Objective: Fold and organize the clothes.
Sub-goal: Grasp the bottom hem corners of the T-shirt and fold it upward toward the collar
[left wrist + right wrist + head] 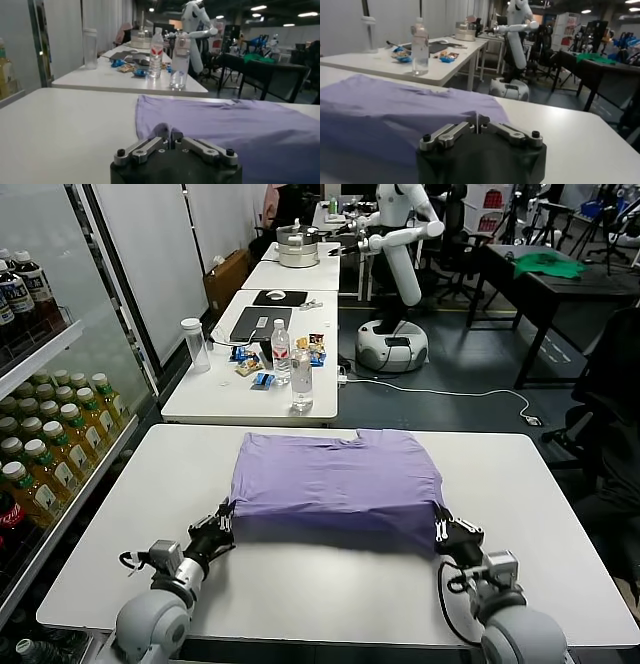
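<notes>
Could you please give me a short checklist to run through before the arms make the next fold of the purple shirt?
1. Left gripper at the near left corner of the T-shirt: ok.
2. Right gripper at the near right corner: ok.
3. Jaws of both closed on fabric: ok.
4. Near edge lying straight between them: no, held up and sagging.
5. White table flat under the shirt: ok.
6. Layers gripped: cannot tell.

bare table (330, 584) around T-shirt (335, 484), bottles (301, 374) seemingly well beyond
</notes>
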Robot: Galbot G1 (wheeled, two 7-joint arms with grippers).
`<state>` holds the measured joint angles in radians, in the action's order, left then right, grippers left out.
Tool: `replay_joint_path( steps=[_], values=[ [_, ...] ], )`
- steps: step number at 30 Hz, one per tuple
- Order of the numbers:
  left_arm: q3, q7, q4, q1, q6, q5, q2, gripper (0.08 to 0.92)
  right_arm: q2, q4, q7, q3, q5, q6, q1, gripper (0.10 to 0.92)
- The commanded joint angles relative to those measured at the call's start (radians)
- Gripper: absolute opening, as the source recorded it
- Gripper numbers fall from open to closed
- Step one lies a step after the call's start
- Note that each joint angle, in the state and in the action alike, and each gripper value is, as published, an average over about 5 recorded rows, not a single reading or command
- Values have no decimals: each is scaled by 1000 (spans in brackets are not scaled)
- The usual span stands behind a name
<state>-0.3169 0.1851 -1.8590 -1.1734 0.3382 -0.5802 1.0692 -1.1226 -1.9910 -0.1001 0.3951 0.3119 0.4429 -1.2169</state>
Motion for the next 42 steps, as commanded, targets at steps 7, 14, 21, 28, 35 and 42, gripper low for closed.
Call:
replay_joint_path(
  steps=[7,14,21,28,35,42],
  values=[
    [85,12,201,185,9,77,11,108,14,178,7,-92,-24,9,217,127],
    [118,15,260,227,17,131,33,108,25,220,36,-124,-56,12,292,127],
    [132,17,283,249,23,147,44,108,63,246,86,-147,-76,33,369,127],
    [136,22,299,262,26,157,59,108,78,299,111,-200,-114,22,426,127],
    [128,33,294,267,24,169,76,113,59,321,137,-215,-174,9,412,127],
    [133,36,310,307,28,177,87,146,46,301,144,-201,-214,12,359,270]
  ],
)
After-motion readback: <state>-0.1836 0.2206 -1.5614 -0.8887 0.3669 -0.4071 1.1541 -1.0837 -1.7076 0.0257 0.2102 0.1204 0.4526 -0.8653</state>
